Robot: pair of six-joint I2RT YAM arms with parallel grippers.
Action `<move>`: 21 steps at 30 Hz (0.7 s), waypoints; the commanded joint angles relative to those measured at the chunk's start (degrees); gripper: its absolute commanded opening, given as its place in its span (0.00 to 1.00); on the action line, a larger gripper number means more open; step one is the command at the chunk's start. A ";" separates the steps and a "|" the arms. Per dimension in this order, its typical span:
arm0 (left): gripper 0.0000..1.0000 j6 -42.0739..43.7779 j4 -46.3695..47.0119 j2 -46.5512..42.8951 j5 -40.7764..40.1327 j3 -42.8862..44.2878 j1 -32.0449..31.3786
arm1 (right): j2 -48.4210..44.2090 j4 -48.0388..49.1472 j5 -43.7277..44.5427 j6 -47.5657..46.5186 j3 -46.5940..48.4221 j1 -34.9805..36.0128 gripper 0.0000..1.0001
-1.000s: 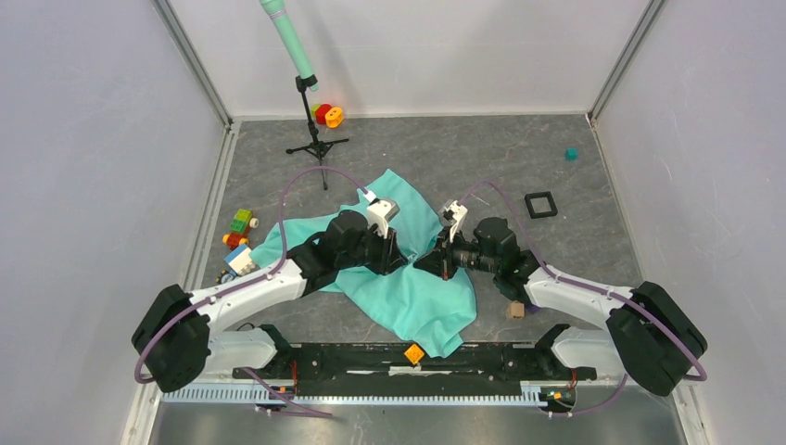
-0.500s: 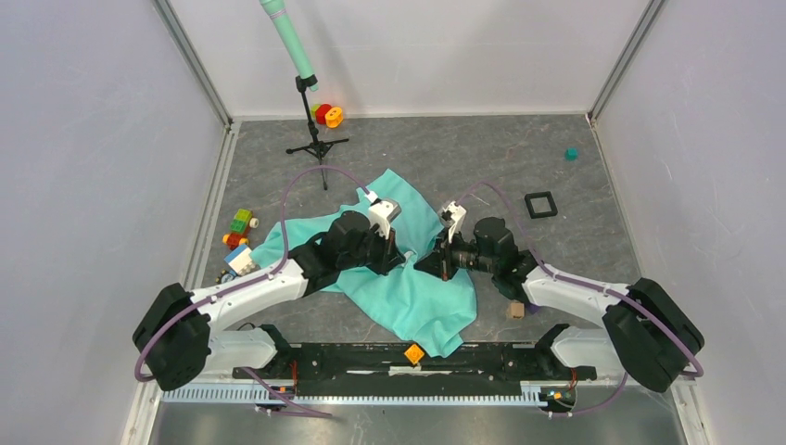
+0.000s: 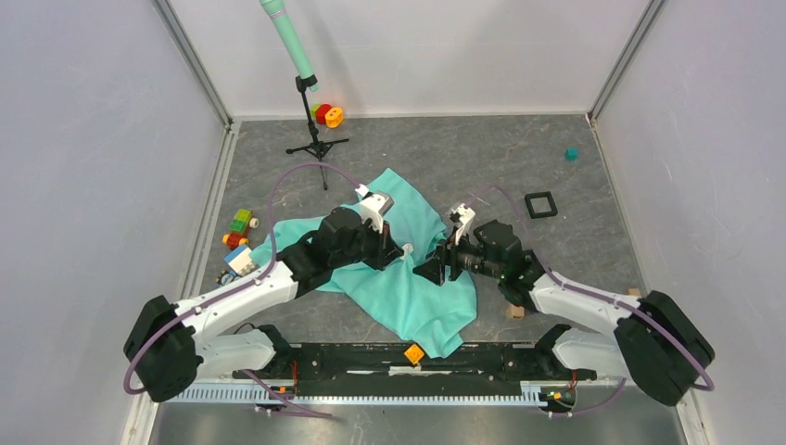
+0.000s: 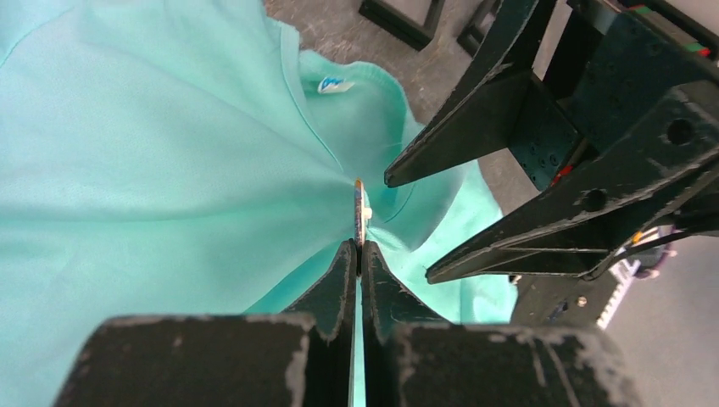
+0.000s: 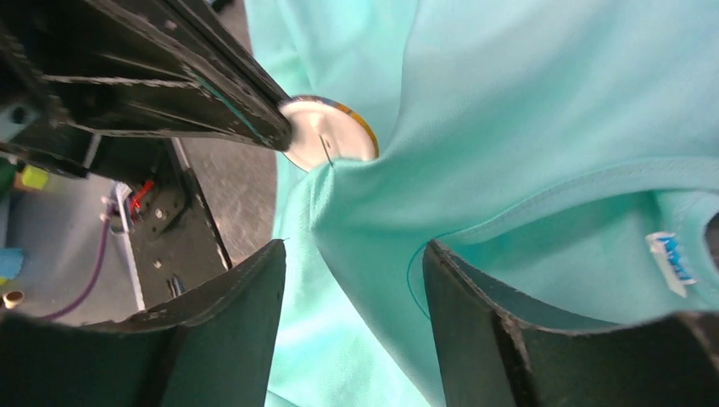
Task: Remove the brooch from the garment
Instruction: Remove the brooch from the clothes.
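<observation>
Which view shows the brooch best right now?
Right wrist: the brooch shows its round pale face, with the garment drawn to a point at its rim. Left wrist shows it only edge-on, pinched in the left gripper. Top external shows just a small pale dot between the arms.

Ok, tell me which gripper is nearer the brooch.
Left. The left gripper is shut on the rim of the brooch. The right gripper is open just beside it, its jaws apart with a fold of the garment between them, not touching the brooch.
</observation>
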 commanded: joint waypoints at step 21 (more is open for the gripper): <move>0.02 -17.24 19.39 -8.74 19.93 -6.10 9.95 | 0.89 34.82 5.34 29.72 -6.10 -2.00 0.68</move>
